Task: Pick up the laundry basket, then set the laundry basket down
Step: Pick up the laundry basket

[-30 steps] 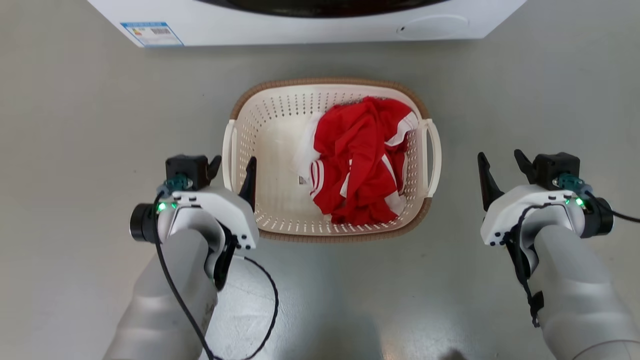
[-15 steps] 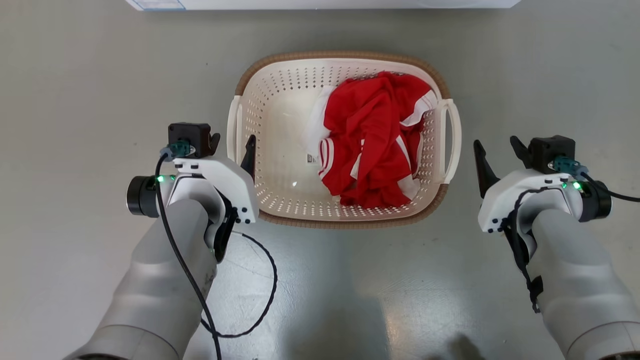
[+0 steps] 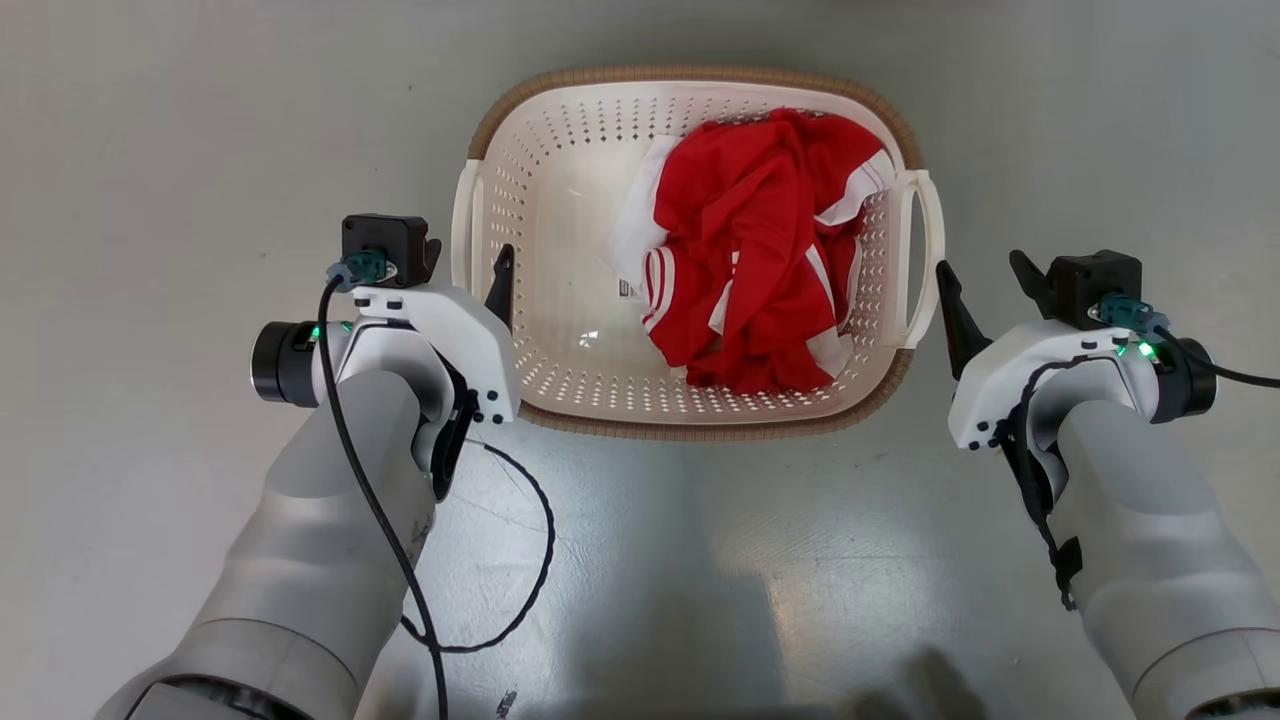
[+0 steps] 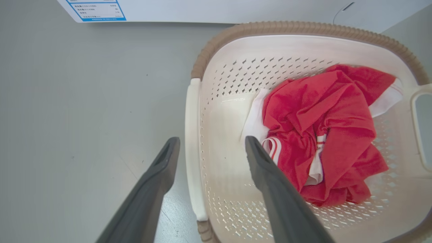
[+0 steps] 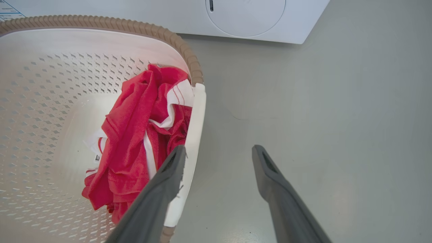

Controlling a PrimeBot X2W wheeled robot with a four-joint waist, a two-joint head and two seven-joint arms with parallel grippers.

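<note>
Between the two fingers of my left gripper (image 4: 212,141) runs the left handle (image 4: 191,162) of the laundry basket (image 3: 690,75). My jaws stand wide apart there, one finger outside over the floor (image 3: 200,150) and the other down inside the basket wall. My right gripper (image 5: 219,149) is also spread, but it sits worse. Its inner finger lies right at the right handle (image 5: 196,128), and from the wrist view I cannot tell whether it is past the handle or just on top of it. The outer finger hangs over bare floor.

The basket rests on the floor between my two arms, in front of the washing machine (image 5: 249,17), with a red shirt (image 3: 750,250) heaped toward its right side.

That right side is my main worry. If I close now, those jaws may meet on air or nip only the handle's edge. Lifting would then raise the left side alone, so the basket would tip and the shirt could slide out. The handles look like smooth plastic, so a shallow pinch could slip. My left inner finger is clear of the cloth and should not catch it. The cable (image 3: 520,560) looping beside my left arm hangs near the basket's near corner and could snag on it.
</note>
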